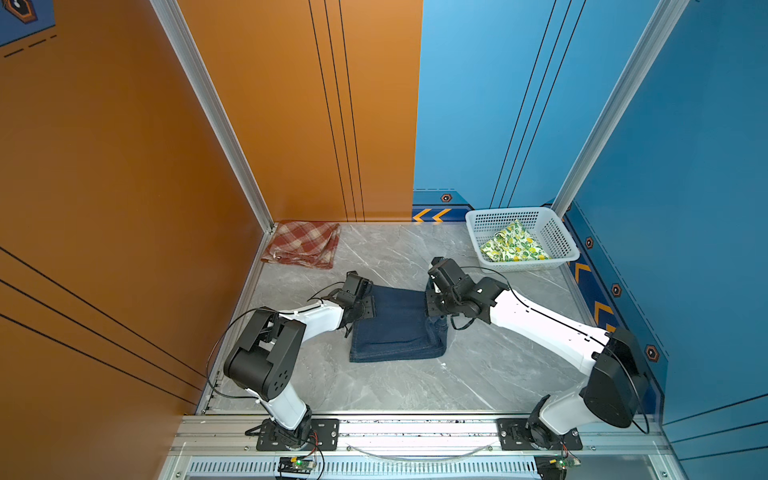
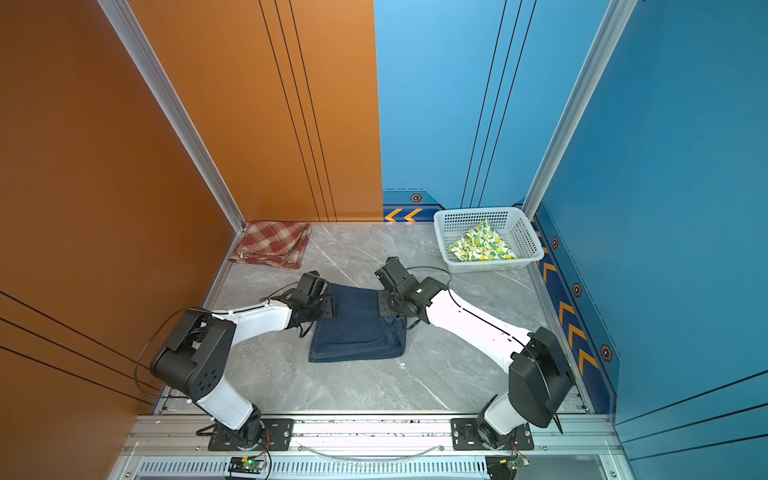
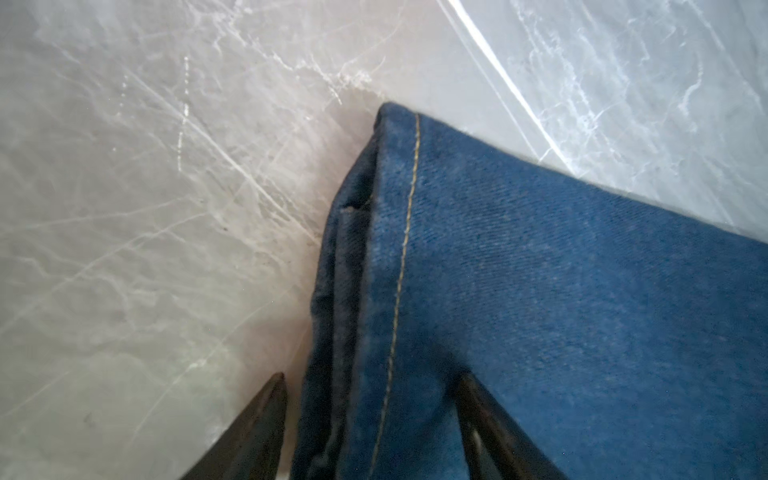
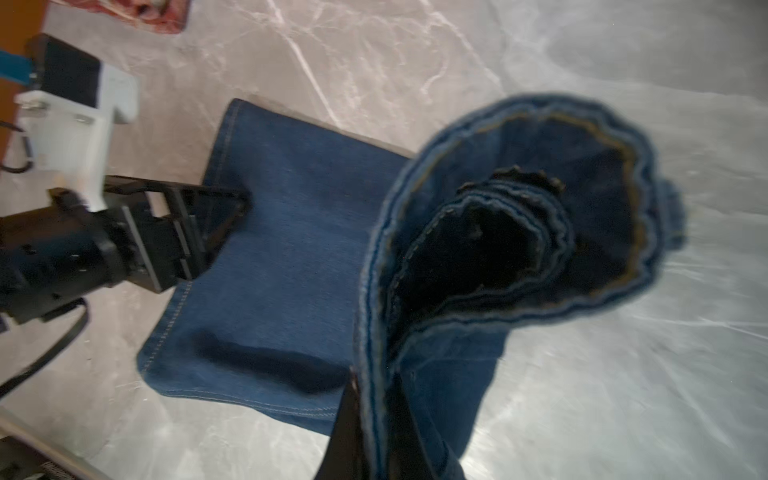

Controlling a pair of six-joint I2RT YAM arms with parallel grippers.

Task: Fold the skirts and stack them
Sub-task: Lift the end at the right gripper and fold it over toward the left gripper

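Denim skirt point(image 4: 291, 257) in clamped right tool point(image 4: 374, 419), left tool point(image 3: 372, 380) agape; grey marble point(image 1: 415, 386), orange-blue walls point(image 1: 332, 124).

Denim skirt point(image 1: 395, 328): dark blue, tan stitching.
Plaid skirt point(image 1: 302, 244), ten o'clock: red-and-cream check.
Lemon skirt point(image 1: 513, 245), two o'clock: white, yellow lemons, green leaves.
Basket point(image 1: 559, 241): white.
Tabletop point(image 1: 395, 386): grey marbled.

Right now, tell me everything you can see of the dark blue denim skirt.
The dark blue denim skirt lies folded on the grey marble tabletop, tan stitching along its hems. The right gripper is shut on one edge, lifting its layers into a curl. The open left gripper straddles the opposite edge.
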